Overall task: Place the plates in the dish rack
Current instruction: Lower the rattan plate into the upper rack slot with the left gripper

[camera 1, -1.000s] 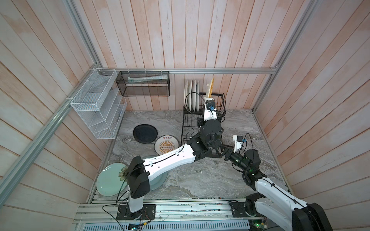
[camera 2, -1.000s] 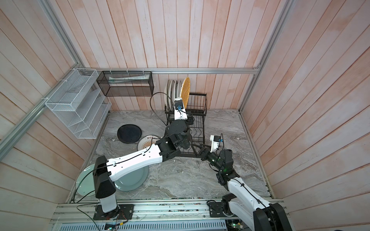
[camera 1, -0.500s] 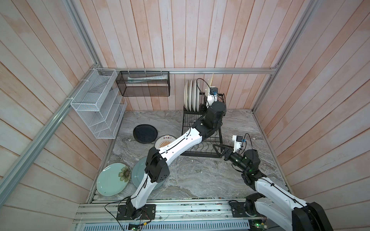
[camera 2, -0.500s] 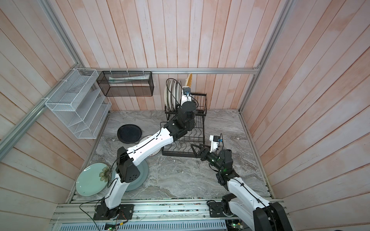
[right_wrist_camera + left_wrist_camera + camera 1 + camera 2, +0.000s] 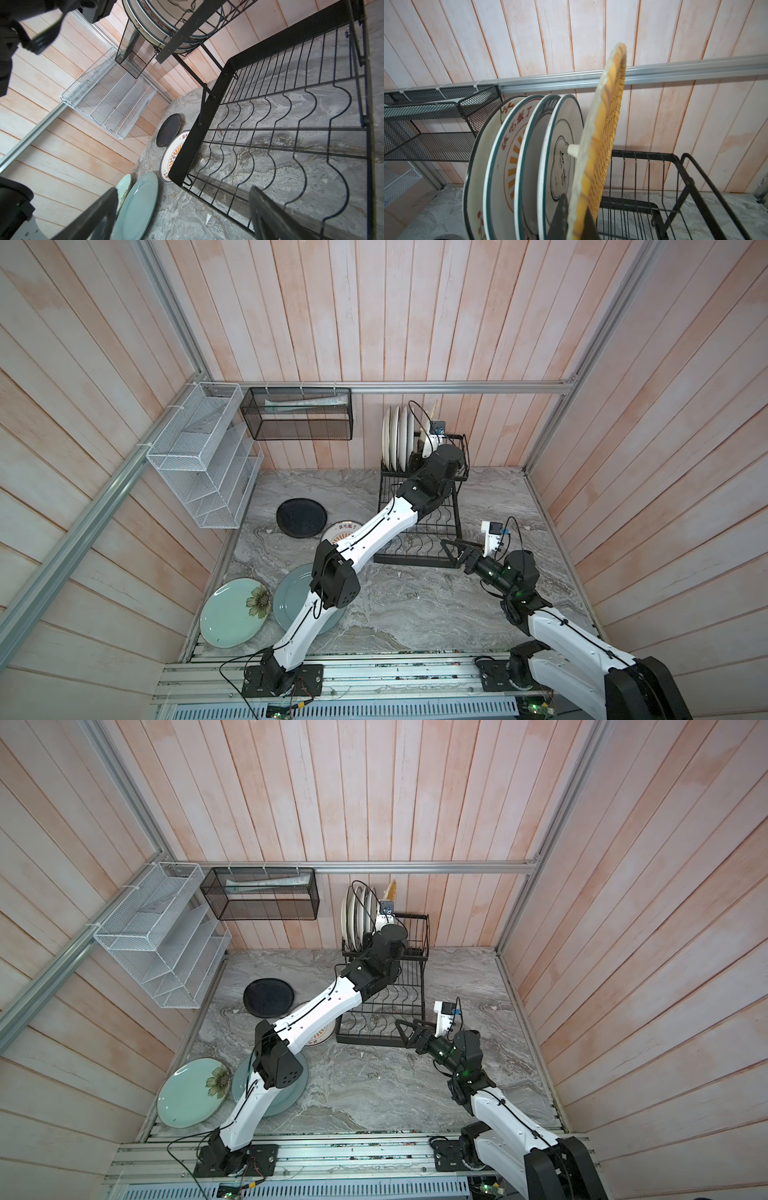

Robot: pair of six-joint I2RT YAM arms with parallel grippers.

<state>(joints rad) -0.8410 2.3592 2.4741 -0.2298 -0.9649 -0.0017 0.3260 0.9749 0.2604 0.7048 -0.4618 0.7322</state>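
Rack (image 5: 411, 561): four plates (image 5: 397, 439); left gripper (image 5: 574, 216): woven plate (image 5: 604, 135); table (image 5: 415, 614): four.

A: Left arm (image 5: 374, 531) is covering most of the sunburst plate (image 5: 347, 528) and half the grey-blue plate (image 5: 291, 598).
B: Wrist frame edge is cropping the woven plate (image 5: 603, 133) bottom. Left pincer (image 5: 575, 207) fingers are barely showing.

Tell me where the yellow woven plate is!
The yellow woven plate stands on edge in the left claw, at the dish rack's top tier, just right of the four white plates in both top views.
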